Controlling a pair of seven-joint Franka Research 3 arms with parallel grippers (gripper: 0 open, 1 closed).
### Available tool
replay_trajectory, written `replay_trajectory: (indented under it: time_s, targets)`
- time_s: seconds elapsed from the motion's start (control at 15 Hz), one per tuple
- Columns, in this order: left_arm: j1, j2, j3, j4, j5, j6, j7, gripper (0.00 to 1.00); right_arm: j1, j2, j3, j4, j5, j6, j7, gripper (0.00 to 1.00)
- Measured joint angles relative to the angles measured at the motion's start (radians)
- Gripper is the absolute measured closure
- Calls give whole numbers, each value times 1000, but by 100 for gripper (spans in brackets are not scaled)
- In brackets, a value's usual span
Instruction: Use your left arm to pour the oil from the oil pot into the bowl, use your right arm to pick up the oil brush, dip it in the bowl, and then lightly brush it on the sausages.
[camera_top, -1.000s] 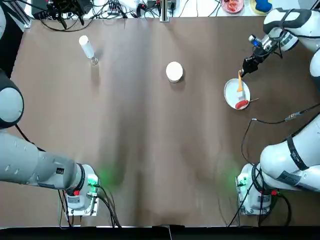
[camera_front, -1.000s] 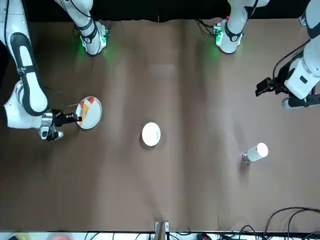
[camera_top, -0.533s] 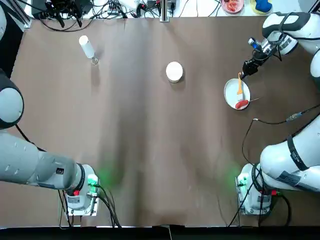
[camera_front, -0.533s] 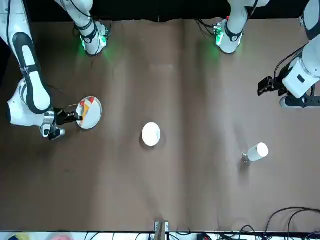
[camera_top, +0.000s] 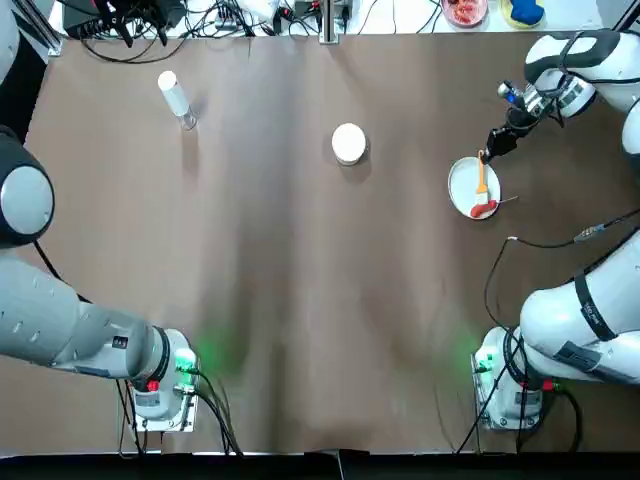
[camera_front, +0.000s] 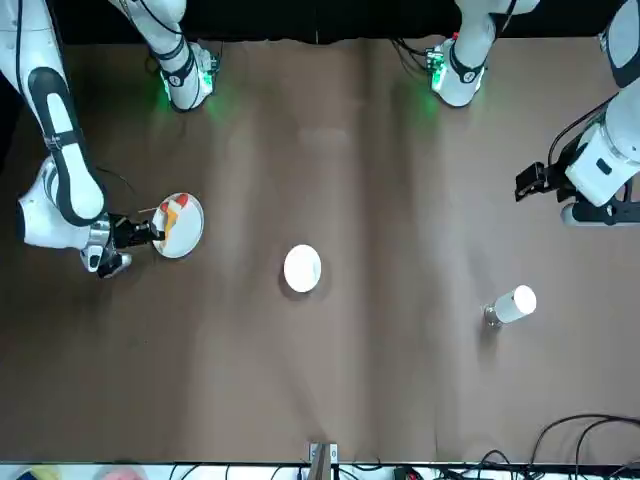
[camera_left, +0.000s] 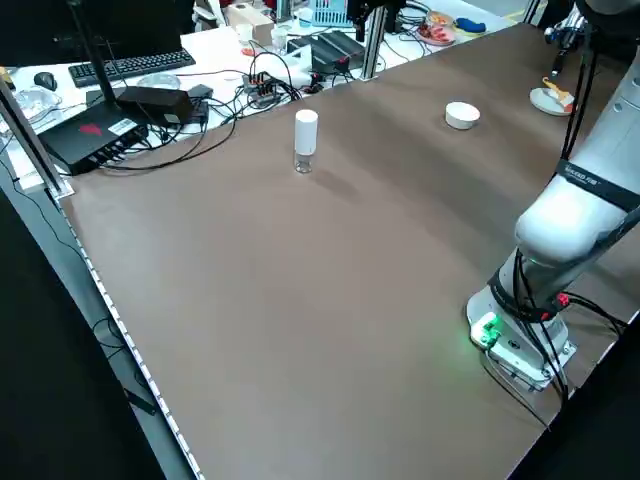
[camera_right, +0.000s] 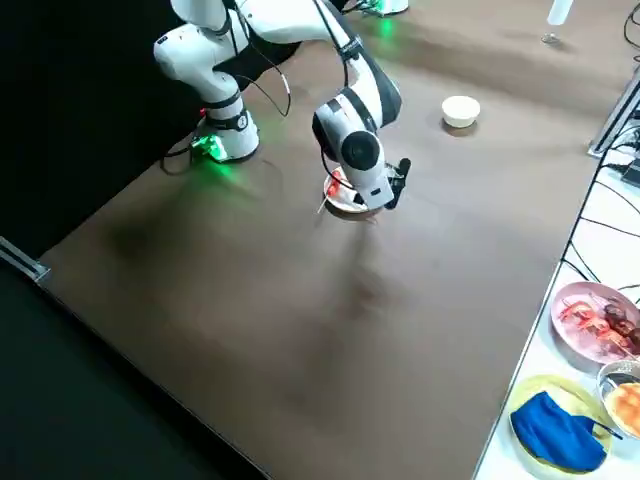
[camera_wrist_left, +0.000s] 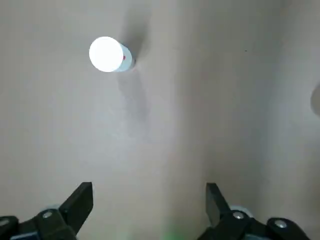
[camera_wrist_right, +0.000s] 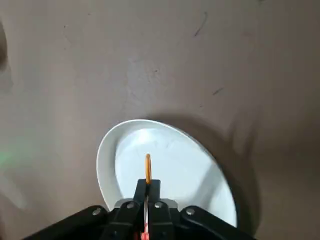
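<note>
Change: right gripper (camera_top: 488, 152) was lowered slightly at the plate's (camera_top: 460, 185) far rim.
Right gripper: clamped on oil brush (camera_top: 481, 174), held over the plate.
Sausages (camera_top: 482, 209): apparently touched by the brush tip.
Left gripper (camera_wrist_left: 149, 200): fingers apart, short of oil pot (camera_top: 174, 96).
Bowl (camera_top: 348, 143): mid-table.
</note>
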Motion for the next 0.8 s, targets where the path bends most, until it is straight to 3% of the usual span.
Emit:
replay_trajectory:
  time_s: [0.53,0.8]
  targets:
    - [-1,13,-1,7,-23,0,-39,0,-80,-1,-9,17,-13,53,-200,96]
    - [-2,14,-2,7,-23,-1,-39,0,-65,-12,1,65,-45,-4,-203,96]
